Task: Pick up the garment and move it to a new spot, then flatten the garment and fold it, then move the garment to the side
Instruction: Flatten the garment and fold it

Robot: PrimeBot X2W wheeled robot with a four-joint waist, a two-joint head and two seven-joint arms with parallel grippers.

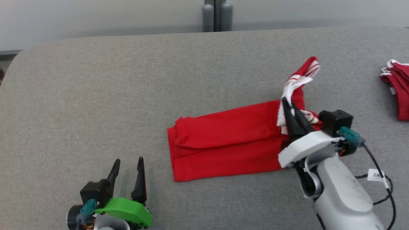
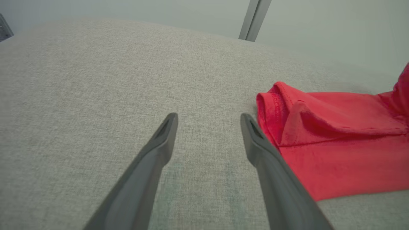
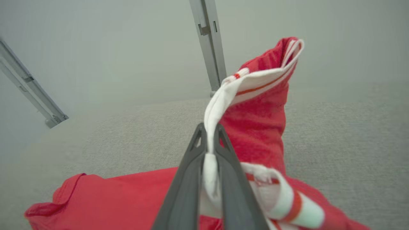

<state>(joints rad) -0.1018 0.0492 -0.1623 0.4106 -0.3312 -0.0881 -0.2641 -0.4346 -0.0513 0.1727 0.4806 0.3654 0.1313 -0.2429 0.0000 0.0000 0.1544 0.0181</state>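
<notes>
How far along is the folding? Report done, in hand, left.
Done: the red garment lies mostly flat in a folded strip on the grey surface. In hand: the right jaws are shut on its white-striped end, holding it raised. To do: finish the fold and move it aside, perhaps by the red pile. The left jaws stand open.

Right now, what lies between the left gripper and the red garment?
Only bare grey table: the head view shows an open strip between the left gripper and the garment, at its folded end.
</notes>
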